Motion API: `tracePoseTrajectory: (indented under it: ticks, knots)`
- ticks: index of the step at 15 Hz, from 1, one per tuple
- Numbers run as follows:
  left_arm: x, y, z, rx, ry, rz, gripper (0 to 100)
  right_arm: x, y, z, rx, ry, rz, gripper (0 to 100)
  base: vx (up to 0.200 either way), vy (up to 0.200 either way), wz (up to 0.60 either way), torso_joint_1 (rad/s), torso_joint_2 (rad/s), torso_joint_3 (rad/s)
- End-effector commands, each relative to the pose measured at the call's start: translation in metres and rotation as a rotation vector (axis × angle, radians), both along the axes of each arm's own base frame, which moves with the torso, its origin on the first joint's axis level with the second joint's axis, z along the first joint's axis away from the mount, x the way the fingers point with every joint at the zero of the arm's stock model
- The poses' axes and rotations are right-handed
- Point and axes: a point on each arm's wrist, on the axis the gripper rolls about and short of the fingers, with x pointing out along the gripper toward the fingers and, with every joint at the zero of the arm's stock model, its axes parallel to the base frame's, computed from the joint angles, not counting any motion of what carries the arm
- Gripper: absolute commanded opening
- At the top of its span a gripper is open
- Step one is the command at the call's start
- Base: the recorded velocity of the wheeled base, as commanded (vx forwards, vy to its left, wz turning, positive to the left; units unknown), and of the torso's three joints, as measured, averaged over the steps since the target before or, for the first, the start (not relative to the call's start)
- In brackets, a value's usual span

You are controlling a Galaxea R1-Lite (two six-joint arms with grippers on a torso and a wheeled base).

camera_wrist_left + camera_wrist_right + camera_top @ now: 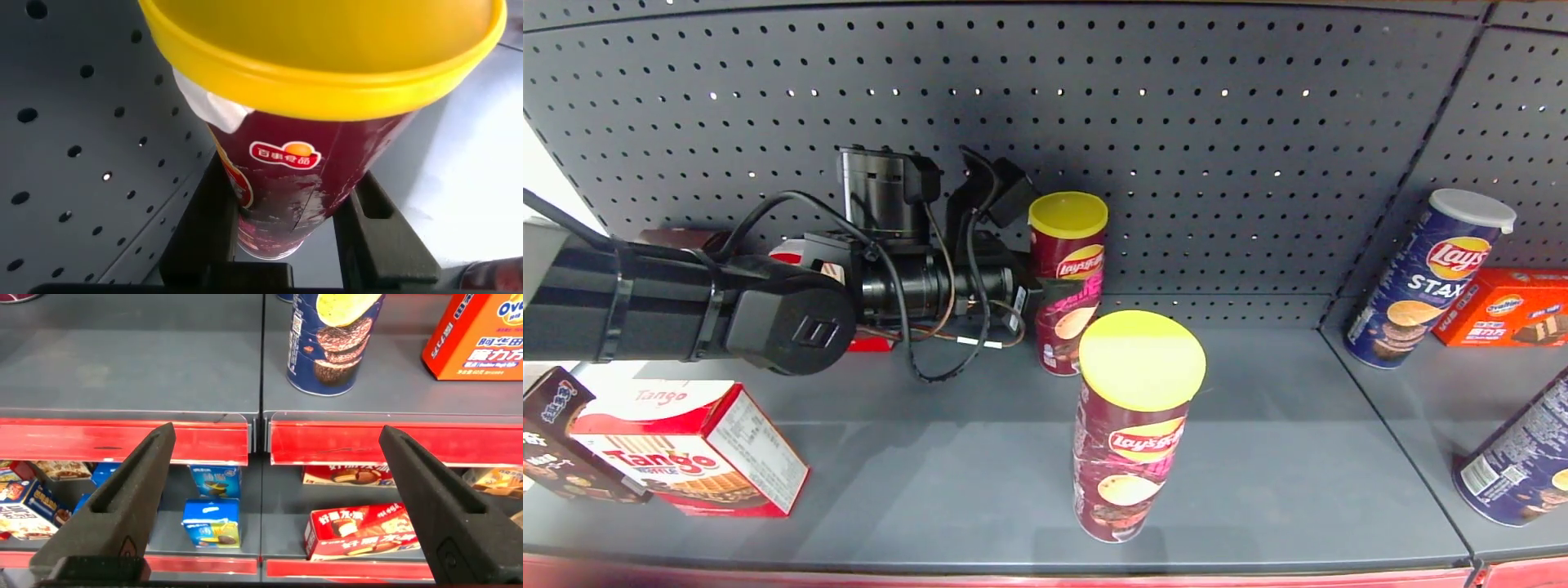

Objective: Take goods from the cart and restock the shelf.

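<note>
The left end effector (pixel 1054 292) is clenched on the rear chips can (pixel 1068 245), with fingers (pixel 208 220) against both its sides. The can stands upright on the shelf (pixel 1274 441), near the pegboard (pixel 1176 122). The right end effector (pixel 278 498) is released and sits in front of the shelf edge. A second chips can (pixel 1137 425) is already placed in front. Judgement: the release remains, and more restocking is likely. Both cans are lidded, contents hidden.

Print I saw, left unread: round logo w/ lettering on rear maroon can (pixel 1068 278) & front maroon can (pixel 1135 433); logo plus a word on blue can (pixel 1425 282); big red lettering on red-white box (pixel 686 457); logo & characters on orange box (pixel 1503 314).
</note>
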Motion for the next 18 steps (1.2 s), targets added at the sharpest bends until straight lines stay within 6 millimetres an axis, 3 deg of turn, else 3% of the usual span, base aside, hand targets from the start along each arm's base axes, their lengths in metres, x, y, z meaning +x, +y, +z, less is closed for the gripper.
tracePoseTrajectory:
  ticks: [1,7,8,11,15,17,18]
  knots:
    - [0.000,-0.003,0.000,-0.002,0.001,-0.007,0,0.000,0.000,0.000,0.000,0.000,0.001,100,0.000,0.000,0.00,0.000,0.00,0.000]
    - [0.002,-0.005,-0.005,0.005,0.010,-0.007,0,0.000,0.000,0.000,0.000,0.001,0.001,100,0.000,0.000,0.00,0.000,0.00,0.000]
    - [0.002,-0.005,-0.005,0.005,0.010,-0.007,100,0.000,0.000,0.000,0.000,0.001,0.001,100,0.000,0.000,0.00,0.000,0.00,0.000]
    - [0.000,-0.004,-0.004,0.004,0.012,-0.003,100,0.000,0.000,0.000,0.000,0.000,0.001,100,0.000,0.000,0.00,0.000,0.00,0.000]
    - [-0.022,0.012,0.015,-0.008,-0.026,0.014,100,0.000,0.000,0.000,0.000,0.001,0.001,100,0.000,0.000,0.00,0.000,0.00,0.000]
    - [-0.032,0.018,0.015,-0.008,-0.032,0.019,100,0.000,0.000,0.000,0.000,0.000,0.001,100,0.000,0.000,0.00,0.000,0.00,0.000]
    - [-0.047,0.026,0.002,0.002,-0.031,0.061,100,0.000,0.000,0.000,0.000,0.000,0.001,100,0.000,0.000,0.00,0.000,0.00,0.000]
